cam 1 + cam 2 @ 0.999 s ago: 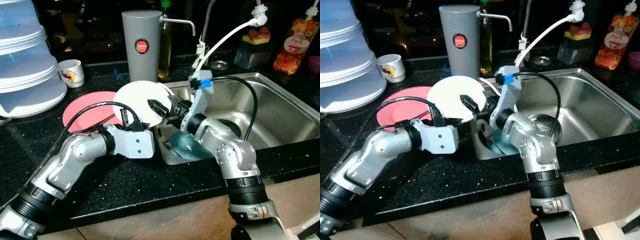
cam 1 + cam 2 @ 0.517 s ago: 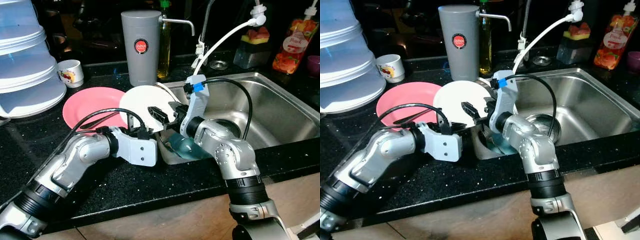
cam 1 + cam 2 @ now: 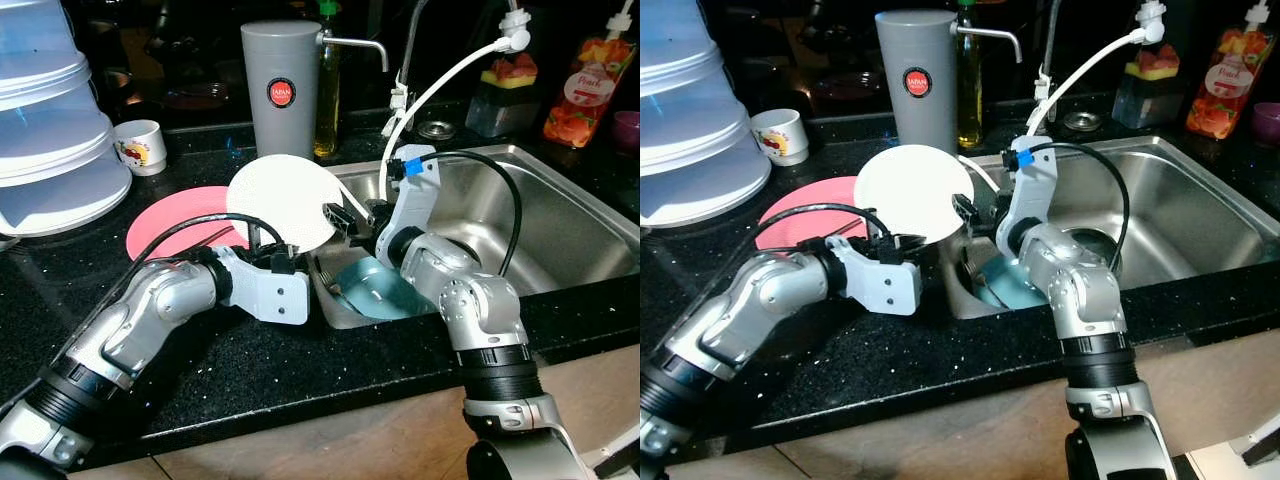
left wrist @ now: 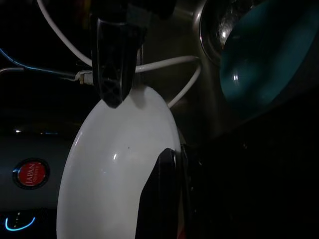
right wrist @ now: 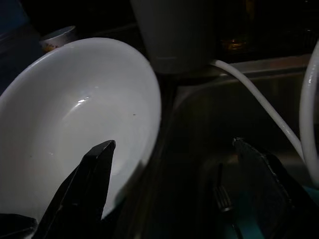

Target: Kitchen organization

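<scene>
A white plate (image 3: pixel 282 200) stands tilted on edge above the counter, between the pink plate (image 3: pixel 165 220) and the sink (image 3: pixel 570 215). My left gripper (image 3: pixel 281 262) is shut on the white plate's lower rim; one black finger (image 4: pixel 160 194) lies across its face. My right gripper (image 3: pixel 345 218) is open at the plate's sink-side edge, one finger (image 5: pixel 87 186) before the plate and the other finger (image 5: pixel 271 181) over the sink. A teal dish (image 3: pixel 378 292) lies in the sink's near left corner, with a fork (image 5: pixel 223 199) beside it.
A grey canister (image 3: pixel 283 90) and an oil bottle (image 3: pixel 328 85) stand behind the plates. A white cup (image 3: pixel 141 146) and stacked plastic containers (image 3: pixel 50 130) are at the back left. A white hose (image 3: pixel 450 75) arcs over the sink. A juice pouch stands at the back right.
The white plate had dipped toward the sink half a second ago and is now raised more upright. My right gripper has drawn back to the right, toward the sink.
</scene>
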Tool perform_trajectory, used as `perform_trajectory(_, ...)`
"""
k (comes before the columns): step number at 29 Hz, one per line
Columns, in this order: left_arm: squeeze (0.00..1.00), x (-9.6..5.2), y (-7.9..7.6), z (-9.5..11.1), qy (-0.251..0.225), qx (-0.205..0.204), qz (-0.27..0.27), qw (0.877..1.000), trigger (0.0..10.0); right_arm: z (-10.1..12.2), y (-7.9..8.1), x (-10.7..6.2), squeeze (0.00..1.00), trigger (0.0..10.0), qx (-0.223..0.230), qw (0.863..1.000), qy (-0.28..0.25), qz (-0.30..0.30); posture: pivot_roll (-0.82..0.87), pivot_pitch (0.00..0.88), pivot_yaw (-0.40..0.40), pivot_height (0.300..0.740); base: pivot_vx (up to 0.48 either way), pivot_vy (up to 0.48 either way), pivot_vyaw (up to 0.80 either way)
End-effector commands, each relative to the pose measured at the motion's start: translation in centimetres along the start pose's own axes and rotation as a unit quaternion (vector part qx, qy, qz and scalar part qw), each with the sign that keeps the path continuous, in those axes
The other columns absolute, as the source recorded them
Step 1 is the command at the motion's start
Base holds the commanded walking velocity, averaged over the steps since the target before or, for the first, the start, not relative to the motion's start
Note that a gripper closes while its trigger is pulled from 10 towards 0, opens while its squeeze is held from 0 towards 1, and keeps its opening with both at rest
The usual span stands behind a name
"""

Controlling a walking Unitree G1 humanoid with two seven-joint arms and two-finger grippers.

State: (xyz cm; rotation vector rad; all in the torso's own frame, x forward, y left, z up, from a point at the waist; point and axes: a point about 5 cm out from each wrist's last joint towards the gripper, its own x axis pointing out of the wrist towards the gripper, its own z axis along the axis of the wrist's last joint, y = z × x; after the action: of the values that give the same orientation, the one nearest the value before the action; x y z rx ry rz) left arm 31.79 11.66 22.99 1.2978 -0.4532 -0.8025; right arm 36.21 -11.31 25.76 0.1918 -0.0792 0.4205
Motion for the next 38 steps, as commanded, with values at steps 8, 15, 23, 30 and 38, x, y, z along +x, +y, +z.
perform_trajectory(8, 0.0, 0.2, -0.1, 0.1, -0.012, 0.004, -0.009, 1.0, 0.0, -1.6, 1.3, 0.0, 0.0, 10.0, 0.054, 0.996, 0.051, 0.057, 0.07, 0.036, 0.065, 0.74, 0.0, 0.0, 0.0)
perform_trajectory(15, 0.0, 0.3, -0.3, 0.2, -0.018, 0.003, -0.013, 1.0, 0.0, -1.8, 2.0, -0.1, 0.0, 10.0, 0.089, 0.991, 0.06, 0.082, 0.06, 0.038, 0.068, 0.74, 0.0, 0.0, 0.0)
perform_trajectory(23, 0.0, 0.4, -0.1, 0.2, -0.02, 0.005, -0.009, 1.0, 0.0, -1.6, 1.7, -0.1, 0.0, 0.0, 0.121, 0.989, 0.05, 0.074, 0.06, 0.038, 0.069, 0.74, 0.0, 0.0, 0.0)
perform_trajectory(30, 0.0, 0.4, -0.1, 0.3, -0.027, 0.006, -0.011, 1.0, 0.0, -1.0, 1.0, -0.1, 0.0, 0.0, 0.129, 0.99, 0.031, 0.052, 0.06, 0.038, 0.069, 0.74, 0.0, 0.0, 0.0)
perform_trajectory(38, 0.0, 0.5, -0.2, 0.3, -0.032, 0.007, -0.013, 0.999, 0.0, -0.7, 0.7, 0.0, 0.0, 0.0, 0.135, 0.99, 0.022, 0.041, 0.06, 0.036, 0.071, 0.74, 0.0, 0.0, 0.0)
